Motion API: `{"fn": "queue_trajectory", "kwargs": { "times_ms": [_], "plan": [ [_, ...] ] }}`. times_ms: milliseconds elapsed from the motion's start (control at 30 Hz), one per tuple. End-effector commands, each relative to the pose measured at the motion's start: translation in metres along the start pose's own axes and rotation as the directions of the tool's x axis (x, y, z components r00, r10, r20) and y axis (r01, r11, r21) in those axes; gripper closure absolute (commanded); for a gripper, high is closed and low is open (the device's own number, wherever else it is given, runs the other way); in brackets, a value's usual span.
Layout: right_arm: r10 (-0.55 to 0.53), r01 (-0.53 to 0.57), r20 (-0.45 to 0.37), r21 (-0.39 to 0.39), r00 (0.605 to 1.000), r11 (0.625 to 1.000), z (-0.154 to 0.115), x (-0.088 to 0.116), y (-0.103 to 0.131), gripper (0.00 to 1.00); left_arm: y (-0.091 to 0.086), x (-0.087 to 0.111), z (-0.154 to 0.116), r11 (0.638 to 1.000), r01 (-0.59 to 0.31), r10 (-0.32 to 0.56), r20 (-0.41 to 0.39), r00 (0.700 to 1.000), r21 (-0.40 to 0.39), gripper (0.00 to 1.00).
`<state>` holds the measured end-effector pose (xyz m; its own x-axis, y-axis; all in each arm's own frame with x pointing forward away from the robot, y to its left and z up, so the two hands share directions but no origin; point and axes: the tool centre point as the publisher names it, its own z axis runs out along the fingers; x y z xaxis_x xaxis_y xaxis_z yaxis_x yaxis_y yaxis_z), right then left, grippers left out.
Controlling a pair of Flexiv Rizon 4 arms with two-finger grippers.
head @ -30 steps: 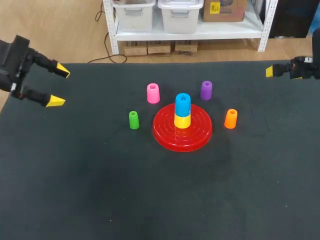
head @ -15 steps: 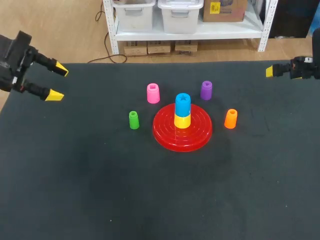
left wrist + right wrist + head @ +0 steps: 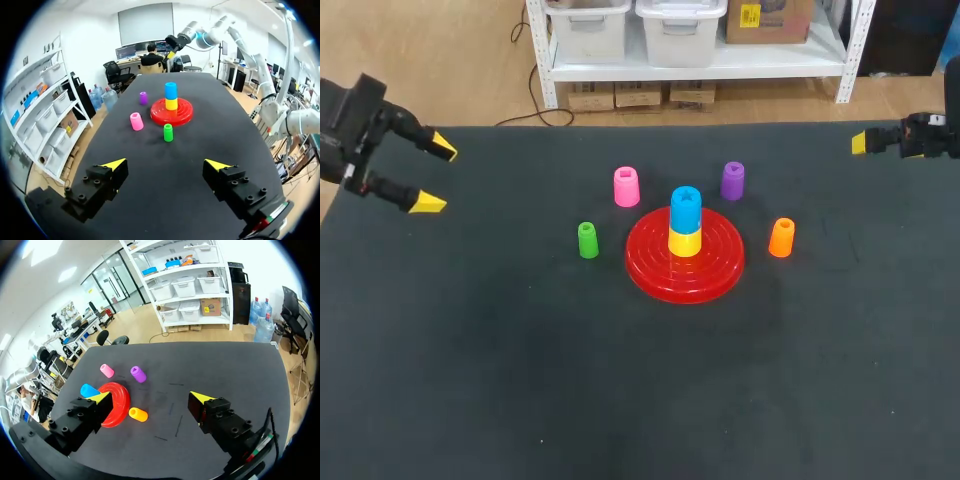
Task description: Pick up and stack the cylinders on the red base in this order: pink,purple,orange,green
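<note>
The red base (image 3: 655, 270) lies mid-table with a yellow cylinder (image 3: 685, 243) and a blue one (image 3: 685, 207) stacked on it. Around it stand the pink cylinder (image 3: 626, 187), purple cylinder (image 3: 732, 181), orange cylinder (image 3: 781, 237) and green cylinder (image 3: 587, 240). My left gripper (image 3: 435, 175) hovers open at the table's far left edge, empty. In its wrist view the left gripper (image 3: 166, 165) points toward the green cylinder (image 3: 168, 132), pink cylinder (image 3: 136, 121) and base (image 3: 160, 117). My right gripper (image 3: 151, 398) is open and empty at the far right back corner, far from the orange cylinder (image 3: 138, 414).
The dark tabletop (image 3: 620, 400) is bare apart from the base and cylinders. Wide free room lies in front of the base and on both sides between the grippers and the cylinders.
The left gripper shifted slightly at the table's left edge, its nearer tip rising then dropping back. The right arm and all cylinders stayed where they were.
</note>
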<state>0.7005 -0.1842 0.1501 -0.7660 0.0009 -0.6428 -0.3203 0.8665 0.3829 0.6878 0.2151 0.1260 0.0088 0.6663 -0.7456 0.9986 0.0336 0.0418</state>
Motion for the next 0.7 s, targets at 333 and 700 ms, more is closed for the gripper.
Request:
{"fn": "queue_trajectory", "kwargs": {
  "times_ms": [333, 700],
  "plan": [
    [0.0, 0.0, -0.001, 0.0, 1.0, 1.0, 0.0, 0.0, 0.0, 0.0, -0.02, 0.004, 0.004, 0.996, -0.038, 0.039, -0.02, 0.999, 0.083, 0.0],
    [0.0, 0.0, -0.001, 0.0, 1.0, 1.0, 0.0, 0.0, 0.0, 0.0, -0.011, 0.01, 0.008, 0.999, 0.001, 0.0, -0.028, 1.0, 0.042, 0.0]
  ]
}}
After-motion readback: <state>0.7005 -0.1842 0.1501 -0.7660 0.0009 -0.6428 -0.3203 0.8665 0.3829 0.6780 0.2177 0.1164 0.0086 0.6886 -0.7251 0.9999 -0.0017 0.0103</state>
